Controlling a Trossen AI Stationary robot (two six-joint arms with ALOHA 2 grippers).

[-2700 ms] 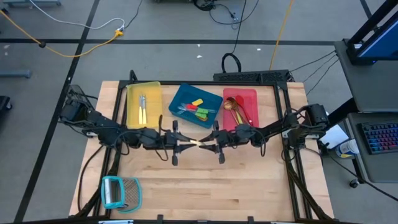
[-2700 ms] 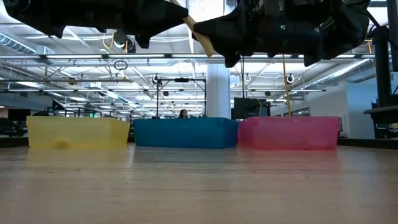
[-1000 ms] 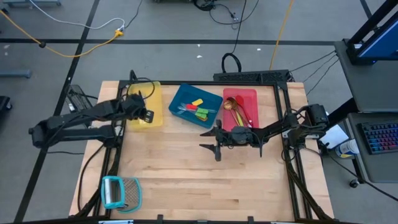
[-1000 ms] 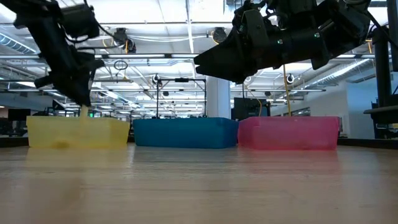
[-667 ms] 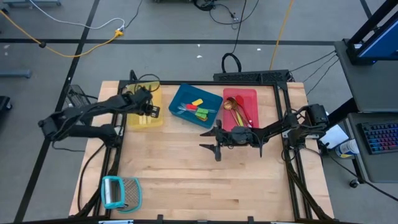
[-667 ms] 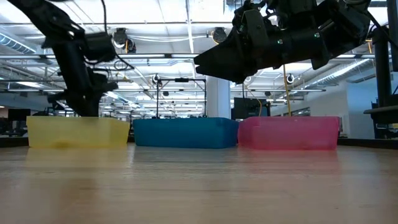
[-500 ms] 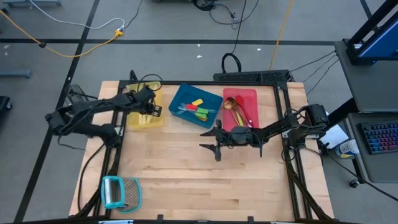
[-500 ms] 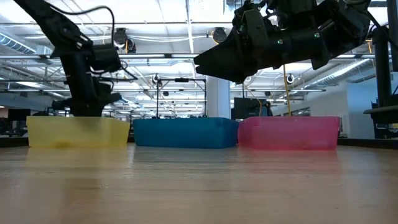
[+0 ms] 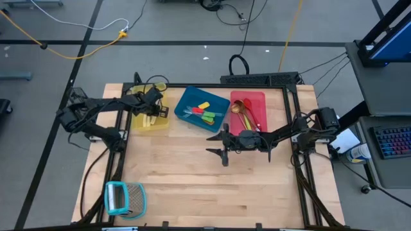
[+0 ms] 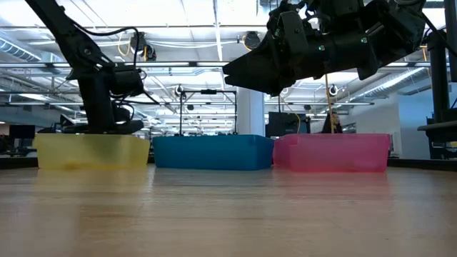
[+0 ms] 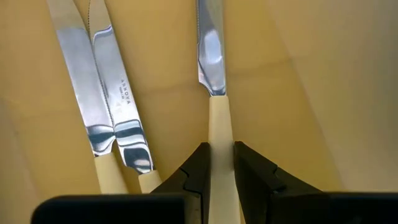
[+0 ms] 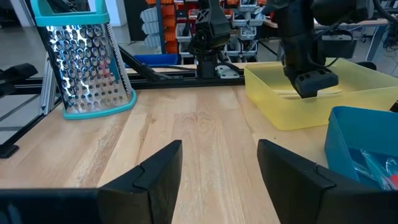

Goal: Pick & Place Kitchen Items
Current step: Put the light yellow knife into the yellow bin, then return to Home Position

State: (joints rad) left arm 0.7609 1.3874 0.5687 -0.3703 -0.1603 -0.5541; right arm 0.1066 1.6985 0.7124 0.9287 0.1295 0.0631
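Even overhead light is being cast across the wooden table [image 9: 205,173], with only soft shadows thrown. In the low view the arms are being silhouetted against bright ceiling lamps [image 10: 214,11]. Glare is being reflected off the knife blades [image 11: 211,56] and the grater [image 12: 84,59].

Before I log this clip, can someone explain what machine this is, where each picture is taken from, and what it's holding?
Two dark robot arms work at a wooden table. One picture looks down from overhead, one level across the tabletop, and one from each wrist. Three trays stand in a row: yellow plastic tray, blue tray with small colourful tools, red tray with spoons. A teal-framed metal grater lies near a corner. The left gripper, down in the yellow tray, pinches a cream-handled knife beside two others. The right gripper hovers open and empty.
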